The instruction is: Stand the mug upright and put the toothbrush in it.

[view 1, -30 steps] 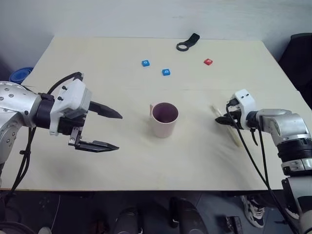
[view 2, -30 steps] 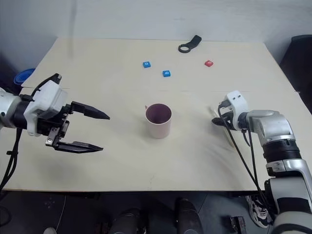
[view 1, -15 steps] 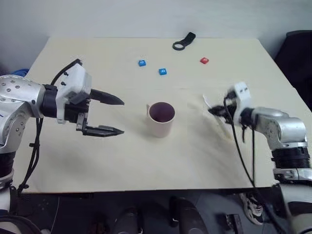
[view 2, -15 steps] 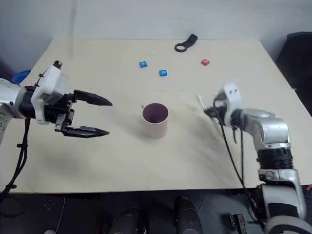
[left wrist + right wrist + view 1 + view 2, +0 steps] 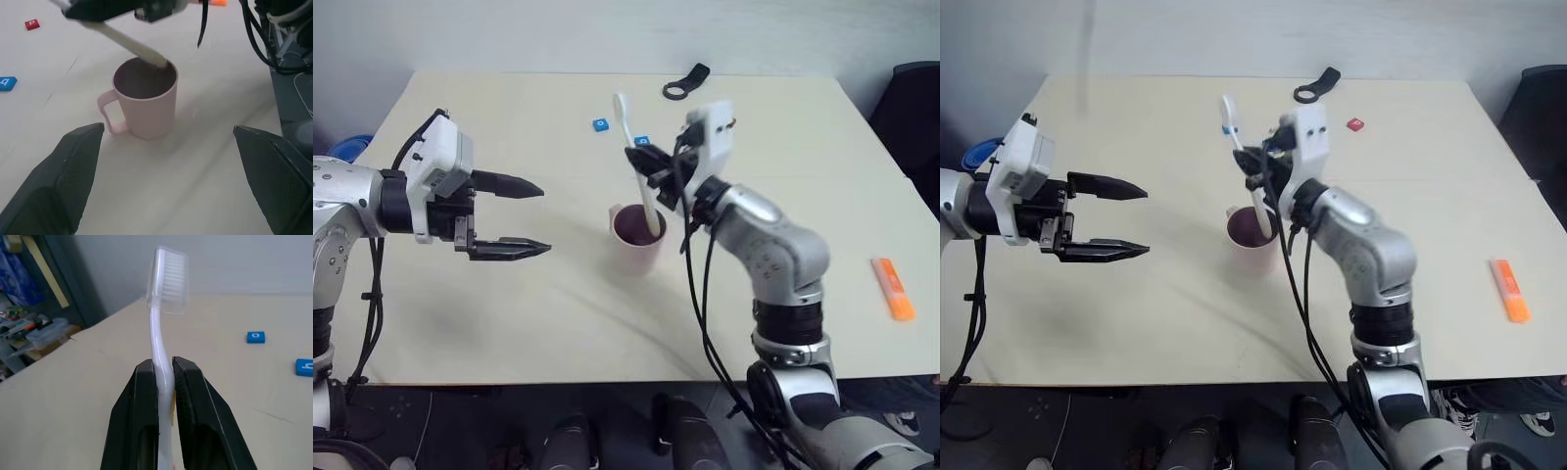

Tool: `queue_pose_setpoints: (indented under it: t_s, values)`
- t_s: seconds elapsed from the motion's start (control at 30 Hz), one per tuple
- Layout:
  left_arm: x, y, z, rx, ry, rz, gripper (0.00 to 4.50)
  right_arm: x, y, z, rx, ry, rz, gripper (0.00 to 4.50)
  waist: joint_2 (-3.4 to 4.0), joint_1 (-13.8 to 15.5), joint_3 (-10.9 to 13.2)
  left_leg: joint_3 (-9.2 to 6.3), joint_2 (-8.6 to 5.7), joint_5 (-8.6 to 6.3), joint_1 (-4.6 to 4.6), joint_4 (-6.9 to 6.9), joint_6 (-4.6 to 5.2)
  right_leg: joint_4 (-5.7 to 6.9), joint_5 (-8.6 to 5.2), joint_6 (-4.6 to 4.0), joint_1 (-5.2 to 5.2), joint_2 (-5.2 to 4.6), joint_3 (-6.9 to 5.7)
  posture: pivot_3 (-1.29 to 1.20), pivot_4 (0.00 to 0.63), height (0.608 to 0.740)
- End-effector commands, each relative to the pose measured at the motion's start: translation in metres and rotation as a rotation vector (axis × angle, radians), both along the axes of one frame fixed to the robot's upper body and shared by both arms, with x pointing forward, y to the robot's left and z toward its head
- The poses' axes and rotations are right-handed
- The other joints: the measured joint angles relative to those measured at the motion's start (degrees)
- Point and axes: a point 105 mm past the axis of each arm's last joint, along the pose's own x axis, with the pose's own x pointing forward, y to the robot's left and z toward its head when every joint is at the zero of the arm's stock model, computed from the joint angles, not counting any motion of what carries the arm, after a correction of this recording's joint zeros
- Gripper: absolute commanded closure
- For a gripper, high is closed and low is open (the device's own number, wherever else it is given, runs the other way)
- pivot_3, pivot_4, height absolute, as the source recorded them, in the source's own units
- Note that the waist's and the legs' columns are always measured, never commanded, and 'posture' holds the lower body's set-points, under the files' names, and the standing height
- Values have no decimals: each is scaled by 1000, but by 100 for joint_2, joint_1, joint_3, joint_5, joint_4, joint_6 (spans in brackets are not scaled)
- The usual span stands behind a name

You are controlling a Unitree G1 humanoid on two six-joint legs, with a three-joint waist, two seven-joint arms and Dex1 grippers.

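Observation:
The pale pink mug (image 5: 636, 250) stands upright in the middle of the table, handle toward my left side, maroon inside showing (image 5: 144, 81). My right gripper (image 5: 652, 166) is shut on the cream-white toothbrush (image 5: 626, 125) just above the mug. The brush is held steeply, bristle head (image 5: 168, 276) up, and its lower end dips into the mug's mouth by the rim (image 5: 155, 58). My left gripper (image 5: 544, 218) hovers open to the left of the mug, a hand's width away, fingers pointing at it with nothing between them.
An orange tube (image 5: 891, 289) lies near the table's right edge. Two blue tiles (image 5: 601, 125) (image 5: 643, 142), a red tile (image 5: 1355, 124) and a black ring-ended tool (image 5: 690, 81) lie at the back. A blue object (image 5: 352, 149) sits off the left edge.
My right arm swung up and to the left from the table's right side, carrying the toothbrush to the mug. The left gripper drew back a little from the mug and stays open.

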Motion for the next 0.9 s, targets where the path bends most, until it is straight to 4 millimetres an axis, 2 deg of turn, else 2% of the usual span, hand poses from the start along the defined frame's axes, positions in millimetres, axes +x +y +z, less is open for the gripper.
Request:
queue_pose_setpoints:
  t_s: [0.03,0.13,0.23,0.33,0.5,0.57,0.63,0.73,0.8,0.9]
  values:
    - [3,1,5,17,-50,13,0,-6,8,7,19,-115,35,4351,0,-15,0,3,2,0,1,-1,-4,0,-1,-1,0,5,-1,0,150,740]
    - [5,0,7,15,-55,10,0,-4,8,-2,48,-93,40,4351,0,-47,0,5,7,0,1,-1,-8,0,-2,-3,0,10,0,0,150,740]
    - [7,-1,9,9,-61,10,0,-13,9,-4,80,-81,79,3337,0,-69,0,3,9,0,1,-1,-8,0,-2,-3,0,11,1,0,150,740]
    - [11,0,9,3,-62,19,0,-33,4,-1,49,-105,146,2387,0,-83,0,-5,10,0,1,-2,-8,0,-2,-3,0,11,1,0,150,740]
    - [13,2,7,-9,-65,20,0,-60,-29,22,-23,-135,192,628,0,-42,0,-10,10,0,1,3,-6,1,-2,-3,2,7,6,0,150,740]
    - [16,2,8,-9,-98,22,0,-73,-47,28,-122,-135,248,21,-1,22,0,-11,12,-1,3,5,-5,1,-1,-3,3,7,6,0,150,740]
    - [19,2,10,-15,-119,26,0,-85,-64,28,-251,-127,305,21,-5,38,-2,-8,12,-4,6,3,0,0,-2,-3,5,8,7,0,150,740]
    - [17,4,11,5,-133,1,0,-108,-120,9,-572,19,414,21,14,170,9,-7,1,-10,0,3,14,-13,-1,-1,3,2,6,0,150,740]
    - [15,7,11,34,-152,-8,0,-112,-147,3,-657,120,402,21,4,191,3,-4,6,-19,4,2,20,-29,1,2,13,10,4,0,150,740]
    - [12,11,14,55,-188,-19,0,-111,-172,3,-698,166,359,21,-2,140,2,24,8,-22,20,5,24,-27,7,12,17,7,18,0,150,740]
